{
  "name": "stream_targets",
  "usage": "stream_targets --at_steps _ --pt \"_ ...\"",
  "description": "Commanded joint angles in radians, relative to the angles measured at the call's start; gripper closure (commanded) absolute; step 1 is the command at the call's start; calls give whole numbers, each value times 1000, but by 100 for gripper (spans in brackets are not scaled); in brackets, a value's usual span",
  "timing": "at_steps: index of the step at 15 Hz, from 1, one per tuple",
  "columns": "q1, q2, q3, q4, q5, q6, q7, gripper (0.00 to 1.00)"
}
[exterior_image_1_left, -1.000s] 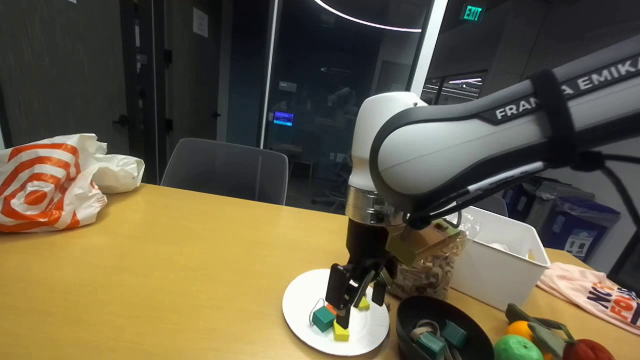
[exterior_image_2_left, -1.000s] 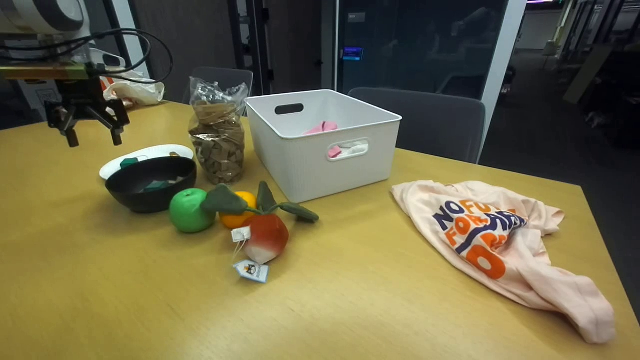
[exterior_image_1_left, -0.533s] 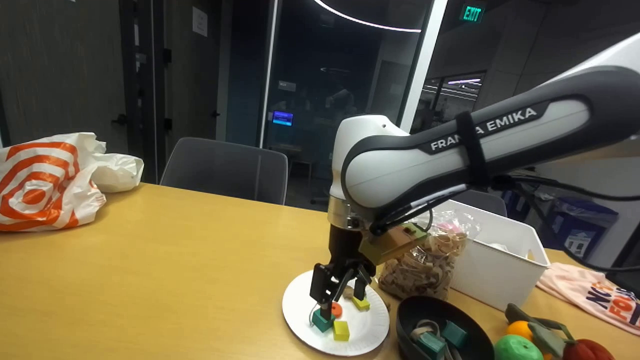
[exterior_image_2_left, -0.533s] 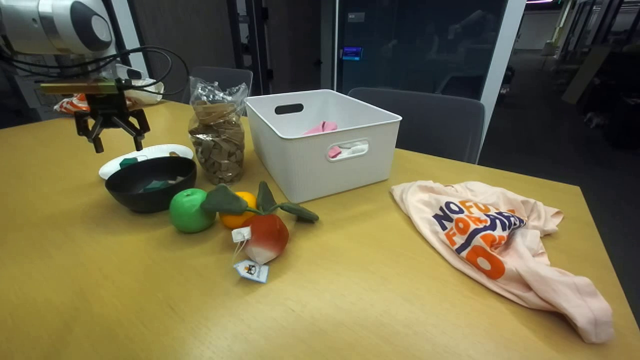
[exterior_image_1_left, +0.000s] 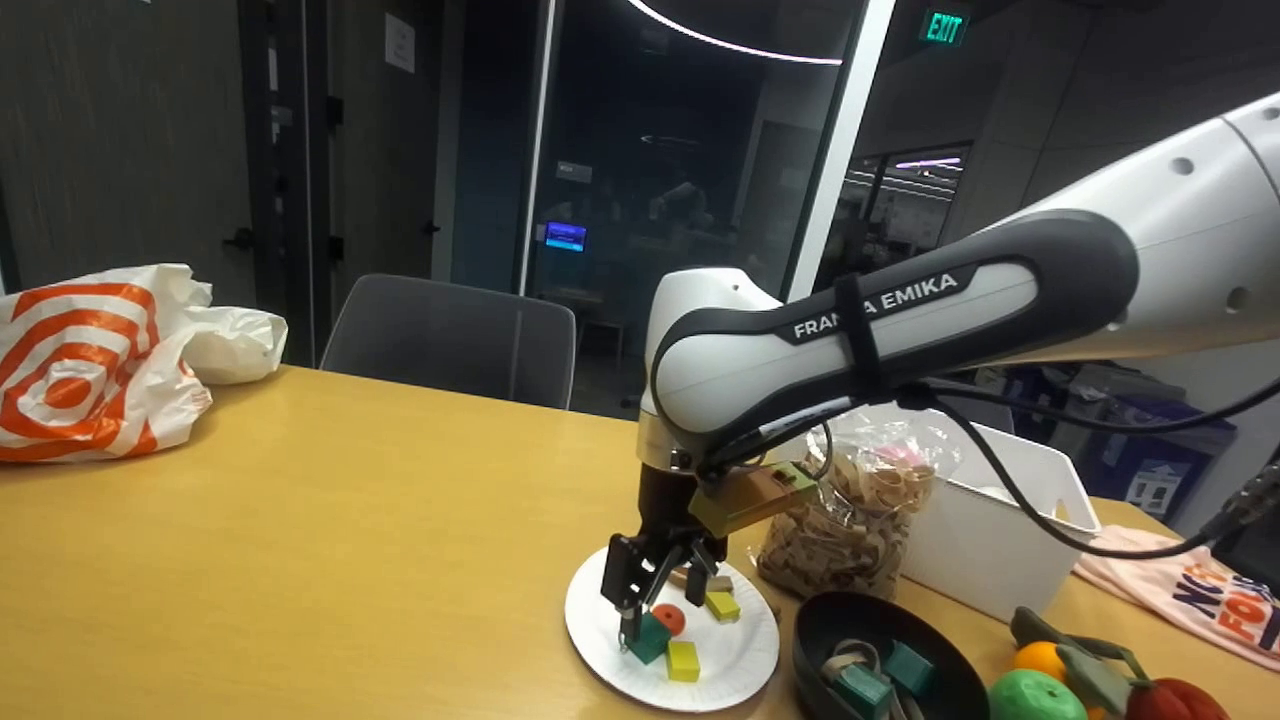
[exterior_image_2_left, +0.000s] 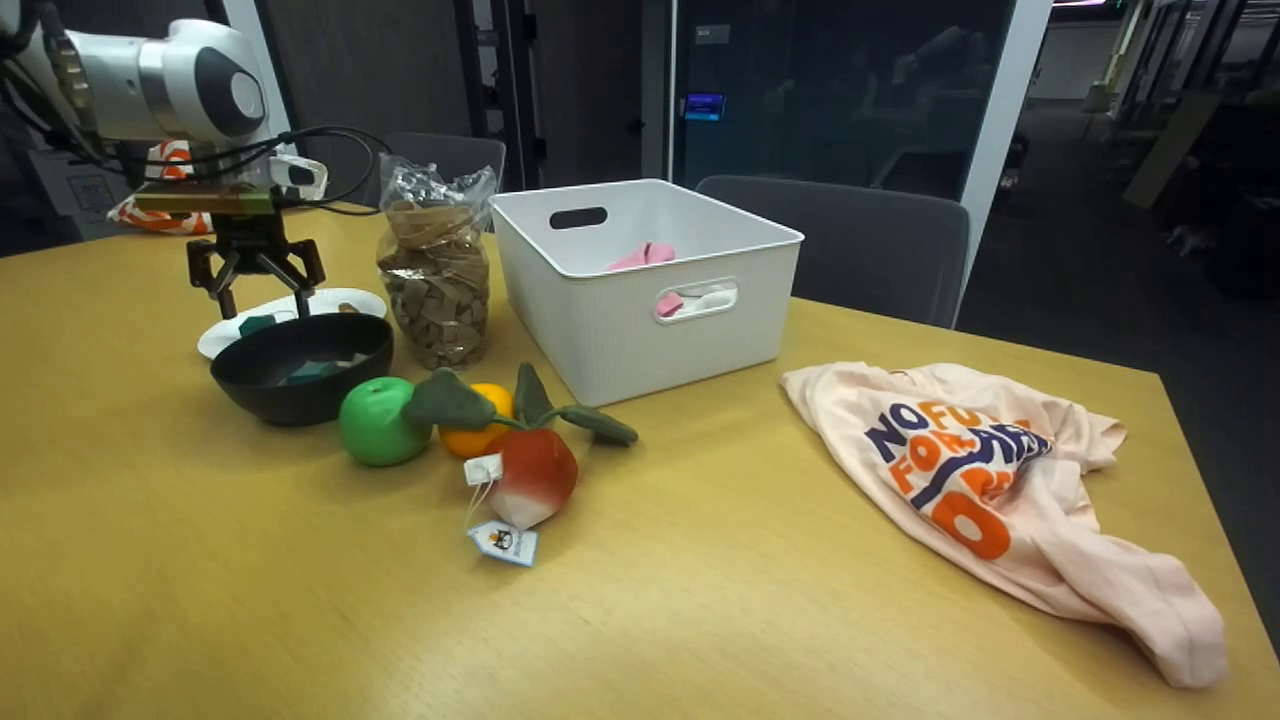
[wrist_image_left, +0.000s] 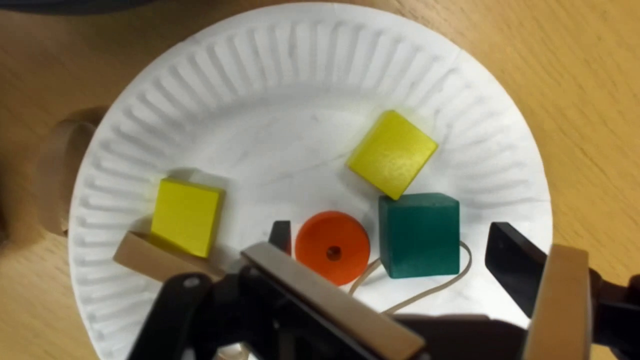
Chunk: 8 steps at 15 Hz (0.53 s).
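My gripper (exterior_image_1_left: 662, 610) is open and empty, pointing down over a white paper plate (exterior_image_1_left: 590, 625). In the wrist view the open jaws (wrist_image_left: 397, 245) stand either side of an orange disc with a centre hole (wrist_image_left: 332, 235) and a dark green cube (wrist_image_left: 420, 235); the cube lies between disc and right finger. A thin tan band (wrist_image_left: 435, 290) lies by the cube. One yellow block (wrist_image_left: 392, 152) appears against the cube's upper edge. Another yellow block (wrist_image_left: 185, 217) sits farther left beside a tan strip (wrist_image_left: 155, 257). In an exterior view the gripper (exterior_image_2_left: 265, 305) appears behind the black bowl.
A black bowl (exterior_image_2_left: 300, 390) with green blocks and tan bands stands beside the plate. Near it are a clear bag of tan bands (exterior_image_2_left: 440, 290), a white bin (exterior_image_2_left: 670, 350), a green apple (exterior_image_2_left: 384, 422), an orange (exterior_image_2_left: 470, 440), a red radish (exterior_image_2_left: 540, 475) and a pink cloth (exterior_image_2_left: 958, 452).
The arm has moved down and across the plate, bringing the open fingers from above the yellow block to over the green cube and orange disc. The objects have not visibly moved.
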Motion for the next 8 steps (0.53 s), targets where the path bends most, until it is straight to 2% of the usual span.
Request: stream_targets --at_steps 1,3,4,5,8 --pt "11 67 -21 93 21 -46 -26 0" --pt "8 85 -25 109 28 -55 -26 0" --pt "8 89 -28 109 29 -59 -23 25" --pt "8 92 -28 113 31 -66 -23 25" --pt "7 87 -31 127 36 -92 -20 47"
